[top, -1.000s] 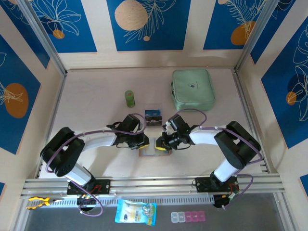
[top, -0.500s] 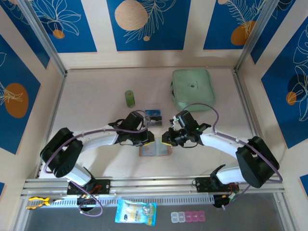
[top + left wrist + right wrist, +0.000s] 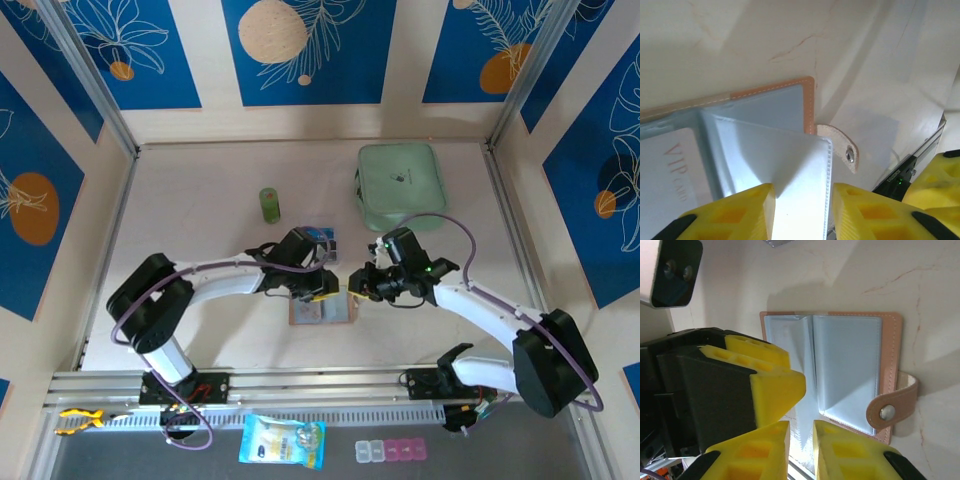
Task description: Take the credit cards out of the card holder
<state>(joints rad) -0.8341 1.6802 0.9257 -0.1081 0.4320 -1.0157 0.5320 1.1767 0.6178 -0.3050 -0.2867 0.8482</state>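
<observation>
A: Where's the card holder [image 3: 322, 311]?
B: Open near the table's [image 3: 200, 225] near edge; blue card [image 3: 318, 240] just beyond it, green pouch [image 3: 400, 185] towards the far right corner
A: Grippers?
B: Left gripper [image 3: 803, 192] spread astride a clear sleeve [image 3: 790, 160], leaving the left half mostly in view; right gripper [image 3: 801, 429] nearly pressed together, grip unclear

**Support:** table [image 3: 200, 200], pale with a faint marbled vein, walled on three sides.

**Lying directly on it:**
1. Card holder [image 3: 322, 312], pinkish-tan with grey-blue clear pockets. It is opened flat, right under the left gripper [image 3: 322, 290] and just to the near left of the right gripper [image 3: 357, 288]. Its snap tab [image 3: 892, 407] rests on the tabletop, off the holder's edge.
2. Blue printed card [image 3: 320, 238], flat, just beyond the left gripper and partly covered by that arm.
3. Green cylinder [image 3: 269, 205], beyond the left gripper and to its left, apart from it.
4. Mint-green zip pouch [image 3: 401, 185], flat, well beyond the right gripper.
</observation>
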